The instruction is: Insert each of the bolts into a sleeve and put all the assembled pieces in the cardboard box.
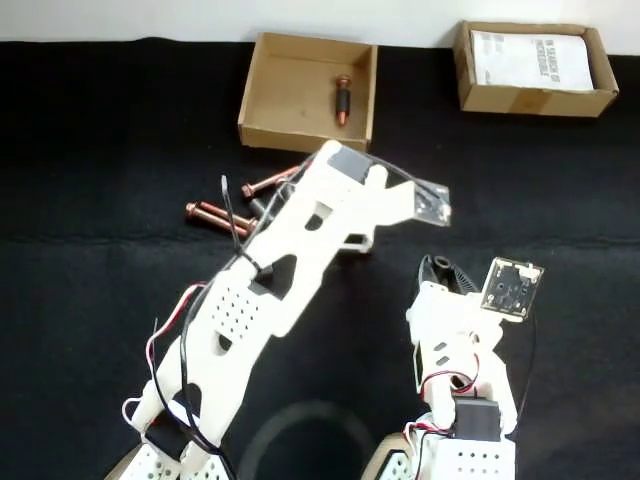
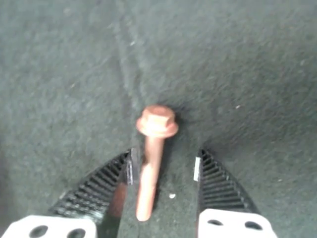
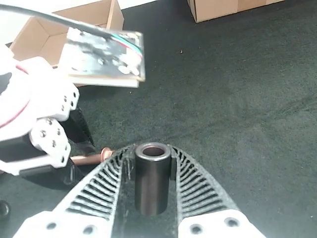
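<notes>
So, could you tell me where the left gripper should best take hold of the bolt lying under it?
Grip the shank just below the head, coming down from above. The bolt lies flat on the cloth with its shank between the fingers of the open left gripper, and the flanged head would probably slip.

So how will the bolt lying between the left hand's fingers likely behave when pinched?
The bolt looks like solid metal, so probably stiff and heavy for its size. Its smooth round shank could slip or twist between the ribbed fingers. The wide flanged head should keep it from rolling far on the cloth.
</notes>
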Robot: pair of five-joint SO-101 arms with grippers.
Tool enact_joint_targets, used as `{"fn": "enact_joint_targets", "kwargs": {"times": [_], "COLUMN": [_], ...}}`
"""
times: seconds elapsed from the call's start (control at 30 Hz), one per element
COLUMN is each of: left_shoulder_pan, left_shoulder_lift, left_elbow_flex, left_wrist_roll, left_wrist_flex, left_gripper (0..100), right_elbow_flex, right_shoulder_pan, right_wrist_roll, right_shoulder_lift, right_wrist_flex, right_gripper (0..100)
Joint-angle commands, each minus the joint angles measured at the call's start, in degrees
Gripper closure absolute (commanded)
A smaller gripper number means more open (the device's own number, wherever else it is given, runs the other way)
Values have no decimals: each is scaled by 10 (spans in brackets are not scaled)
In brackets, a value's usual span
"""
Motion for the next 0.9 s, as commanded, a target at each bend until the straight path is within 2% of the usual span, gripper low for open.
{"fn": "enact_joint_targets", "kwargs": {"times": [0.0,0.13,0.33,0.5,0.7,0.77,0.87], "left_shoulder_pan": [15,25,25,25,17,7,-5], "left_shoulder_lift": [-6,0,46,44,-27,-67,-138], "left_elbow_flex": [-24,-21,-25,-25,-116,-138,-139], "left_wrist_roll": [-3,-3,-3,-1,0,41,178], "left_wrist_flex": [6,-8,-46,-40,93,95,95], "left_gripper": [805,826,998,992,992,992,992], "right_elbow_flex": [53,65,65,66,66,66,66], "right_shoulder_pan": [6,6,6,3,2,0,-29], "right_wrist_roll": [0,-2,-2,-2,-2,-3,-3], "right_shoulder_lift": [-13,-13,-13,-13,-12,-12,-12], "right_wrist_flex": [-13,-13,-13,-13,-13,-13,-14], "right_gripper": [991,991,991,991,991,991,991]}}
